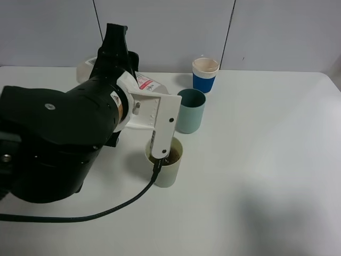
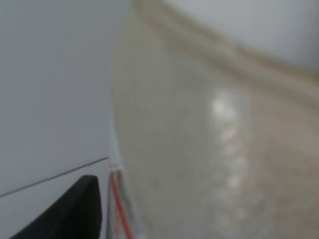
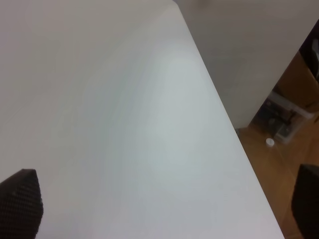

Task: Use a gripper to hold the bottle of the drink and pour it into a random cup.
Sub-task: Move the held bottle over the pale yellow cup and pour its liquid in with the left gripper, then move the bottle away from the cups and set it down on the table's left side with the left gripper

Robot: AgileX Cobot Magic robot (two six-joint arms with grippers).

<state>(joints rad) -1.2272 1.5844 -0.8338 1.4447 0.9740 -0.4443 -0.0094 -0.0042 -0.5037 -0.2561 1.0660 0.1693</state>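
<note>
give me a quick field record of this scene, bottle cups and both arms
left end effector: shut on the bottle, which is tipped over the yellow-green cup
drink: brown, some visible in that cup
teal tumbler: upright, just behind the yellow-green cup
blue cup: upright, cream rim, farthest back
right end effector: open, holding nothing, over bare table
</note>
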